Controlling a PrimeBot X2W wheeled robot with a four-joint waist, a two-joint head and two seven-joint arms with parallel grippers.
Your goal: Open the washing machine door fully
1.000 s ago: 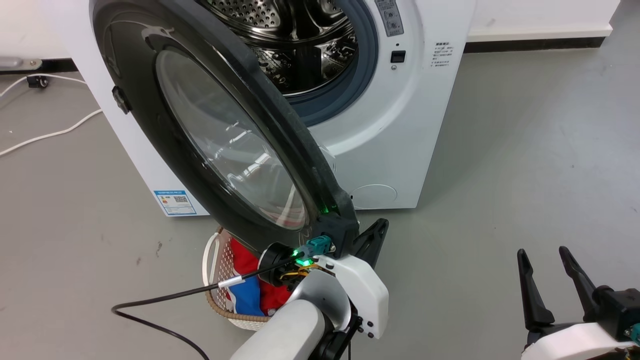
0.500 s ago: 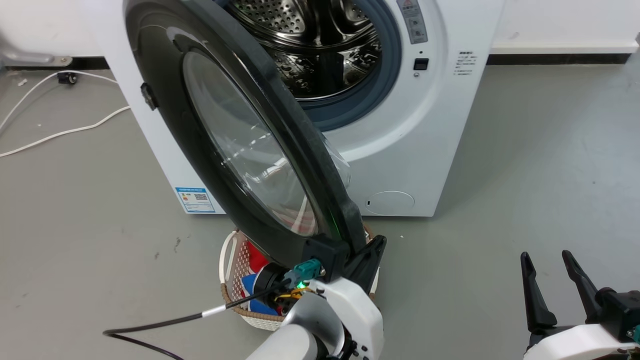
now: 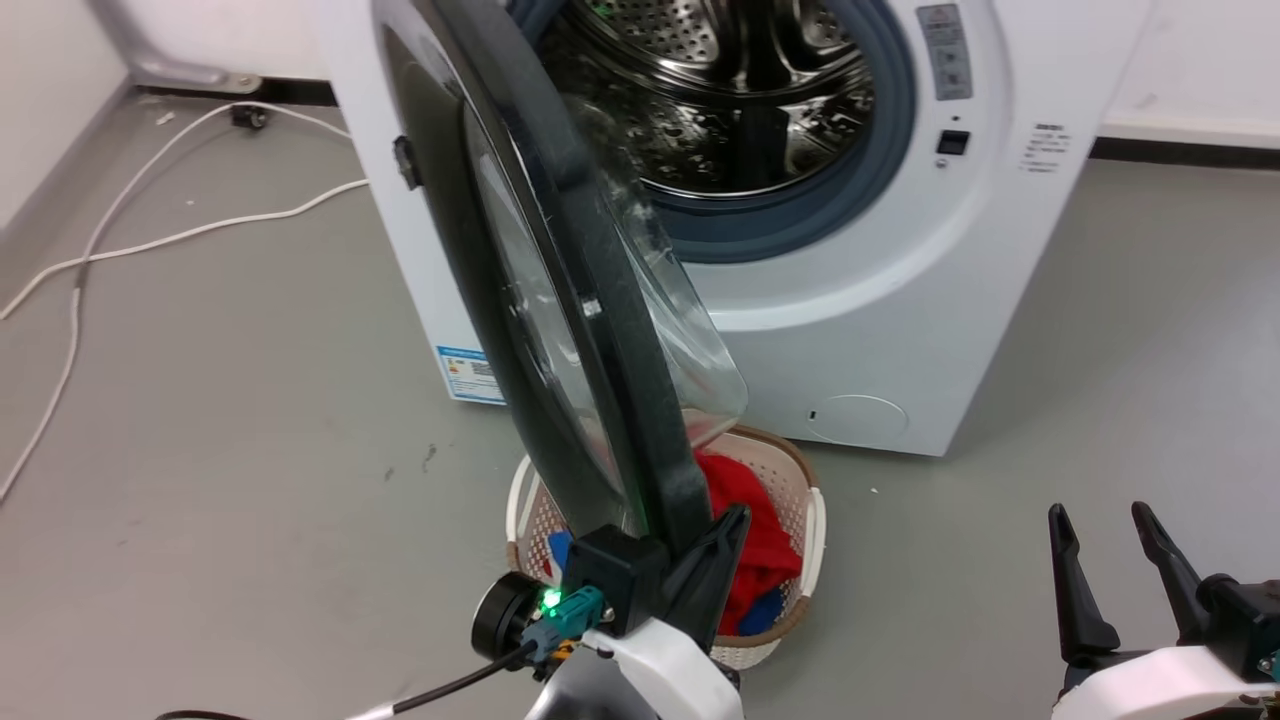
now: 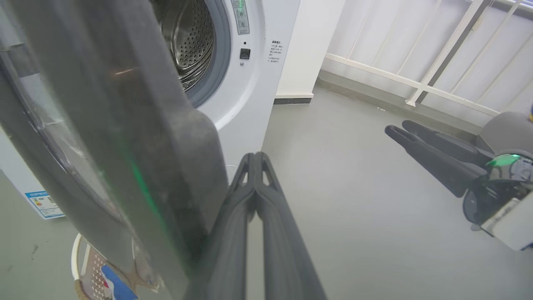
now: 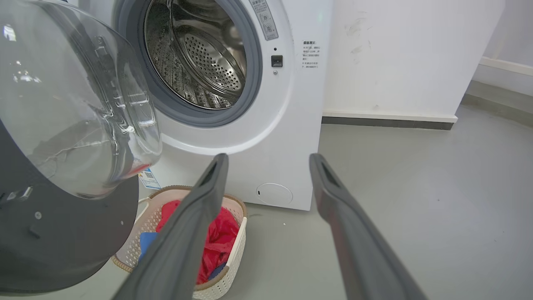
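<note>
The washing machine door point(image 3: 600, 330), a black disc with a clear domed window, stands partly open and nearly edge-on in the head view. In the right wrist view its glass bowl point(image 5: 62, 104) bulges towards the steel drum point(image 5: 200, 62). My left gripper point(image 3: 735, 517) is shut and empty at the door's lower free edge, on the inner side. The left wrist view has its fingers point(image 4: 254, 157) pressed together, right beside the door's dark rim point(image 4: 166, 158). My right gripper point(image 3: 1105, 530) hangs open and empty over the floor at the lower right, apart from the door.
A white basket point(image 3: 790, 480) of red and blue laundry sits on the floor under the door, in front of the white machine point(image 3: 880, 330). White cables point(image 3: 150, 245) trail across the grey floor at the left. A white railing point(image 4: 437, 50) runs along the far right.
The camera has shifted left. The door has swung further from the machine and now stands nearly edge-on, with my left gripper following its lower edge. The right gripper has moved left with the camera.
</note>
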